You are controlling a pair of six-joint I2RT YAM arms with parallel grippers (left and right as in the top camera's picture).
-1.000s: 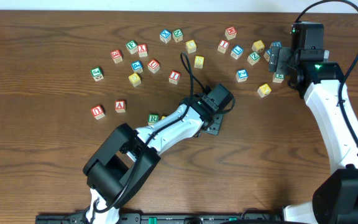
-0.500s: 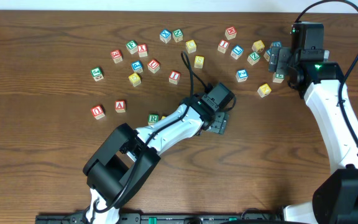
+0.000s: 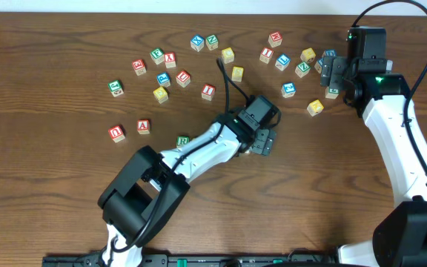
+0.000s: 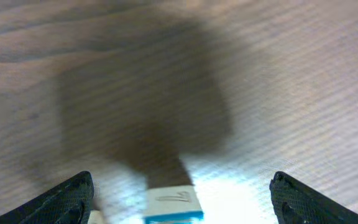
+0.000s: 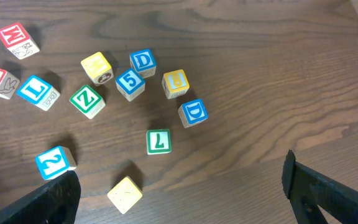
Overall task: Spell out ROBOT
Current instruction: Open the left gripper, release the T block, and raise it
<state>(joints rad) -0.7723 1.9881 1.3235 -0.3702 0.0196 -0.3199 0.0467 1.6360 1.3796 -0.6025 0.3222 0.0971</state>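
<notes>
Nearest the robot on the table (image 3: 65, 193), the R cube (image 3: 183, 140) sits with its green letter up, marking the left end of the word. The left arm (image 3: 199, 152) lies across the stretch to its right, so it is impossible to tell how many letters stand there. At the arm's end the left gripper (image 4: 180, 193) hangs low with its jaws spread wide. The blue-edged cube (image 4: 173, 202) sits on the wood between them, touching neither finger. This looks like the setting-down of a cube at the right end of the row, perhaps the T, though its letter cannot be read. In the wrist view it shows a pale wooden face with a faint mark and a blue band along the near edge, and it sits square to the jaws. The next move calls for a straight lift, so that neither finger nudges the cube. After that the row needs a look once the arm is clear of it. Farther off, the loose cubes (image 3: 196, 42) are scattered across the far side, small wooden blocks with red, blue, green or yellow faces. A yellow cube (image 3: 316, 107) lies at far right, apart from the rest. The right gripper (image 5: 180, 186) hovers above that cluster, its jaws fully apart and holding nothing.
</notes>
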